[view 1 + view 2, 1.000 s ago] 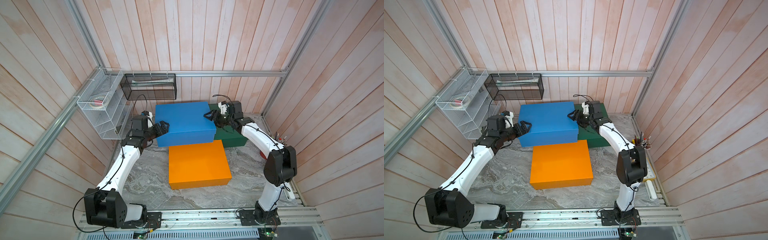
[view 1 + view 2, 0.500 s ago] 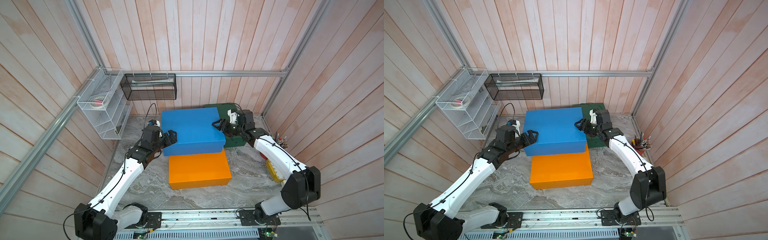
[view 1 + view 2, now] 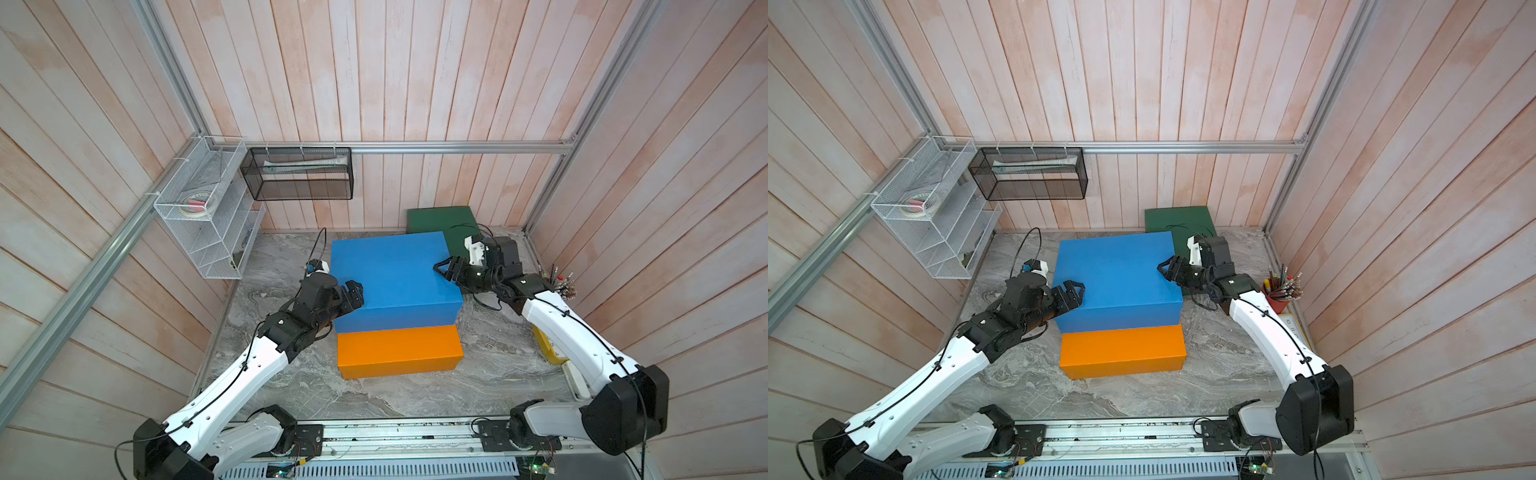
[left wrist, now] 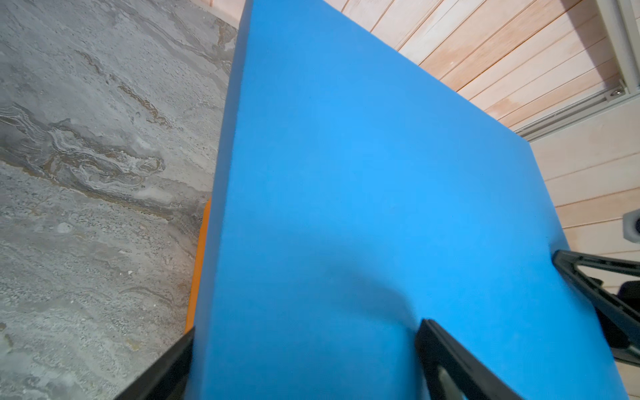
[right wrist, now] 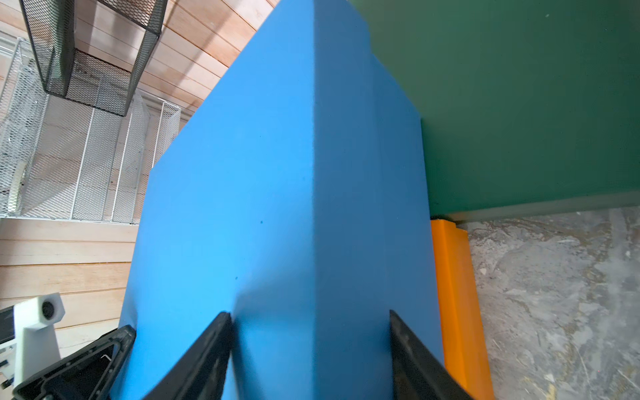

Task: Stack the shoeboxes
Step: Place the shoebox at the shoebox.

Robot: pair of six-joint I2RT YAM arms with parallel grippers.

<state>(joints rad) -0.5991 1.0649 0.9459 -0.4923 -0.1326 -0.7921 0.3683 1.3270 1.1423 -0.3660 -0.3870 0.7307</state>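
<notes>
Marble tabletop (image 3: 415, 395): arms reach inward, both grippers (image 3: 354, 292) (image 3: 444, 268) clasping blue shoebox (image 3: 395, 278)

free: front tabletop (image 3: 415, 395) | blocked: centre, blue box (image 3: 395, 274) over orange box (image 3: 399, 351); back-right, green box (image 3: 432, 218); right edge, pen cup (image 3: 1278, 300)

Pale pinkish wooden planks (image 3: 374, 83) line 3 walls, upright at the back and slanting on the sides. A silver aluminium rail (image 3: 457, 146) crosses the back wall, and a black mesh basket (image 3: 299, 183) hangs from it. Just beside the basket, a white wire rack (image 3: 208, 216) is fixed to the side wall. The floor (image 3: 415, 395) is grey veined stone. A red cup of pencils (image 3: 1278, 301) stands against the other side wall. The light is soft and even.
</notes>
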